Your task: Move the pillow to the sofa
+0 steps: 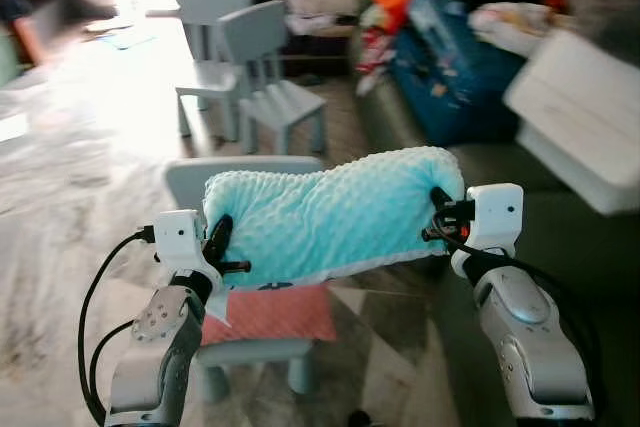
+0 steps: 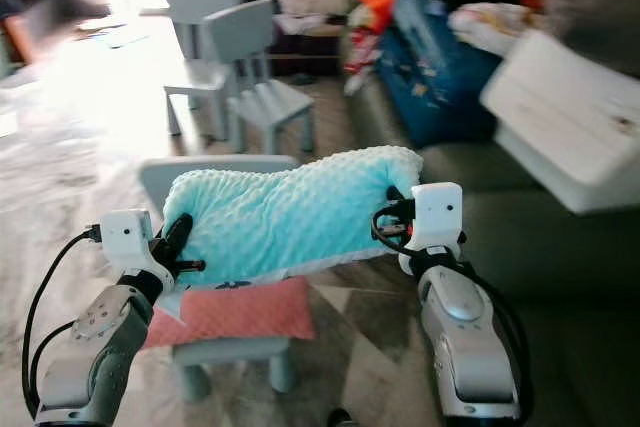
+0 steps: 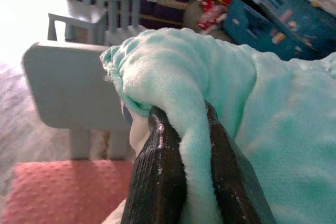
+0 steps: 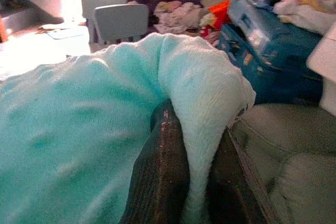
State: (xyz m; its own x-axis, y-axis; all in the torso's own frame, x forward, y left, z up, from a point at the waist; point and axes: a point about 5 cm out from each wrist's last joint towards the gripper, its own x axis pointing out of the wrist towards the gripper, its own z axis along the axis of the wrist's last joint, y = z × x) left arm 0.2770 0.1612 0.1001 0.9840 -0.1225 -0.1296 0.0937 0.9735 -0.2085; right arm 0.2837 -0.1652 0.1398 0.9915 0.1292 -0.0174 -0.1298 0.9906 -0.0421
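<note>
Plush, dimpled mint pillow (image 1: 335,209) sagging between both arms, left gripper (image 3: 184,145) pinching one fleecy corner, right gripper (image 4: 197,145) clamping the other — hanging above a pale-blue plastic chair (image 1: 190,182), coral cushion (image 1: 270,315) lying on its seat.

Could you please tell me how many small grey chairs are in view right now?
3: one chair just behind the held pillow, two chairs farther back; clutter might hide others.

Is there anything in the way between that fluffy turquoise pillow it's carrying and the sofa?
The pillow, held by the left pincer and right pincer, hangs right beside the sofa. A white box and piled clothes crowd the seat, leaving a bare stretch.
</note>
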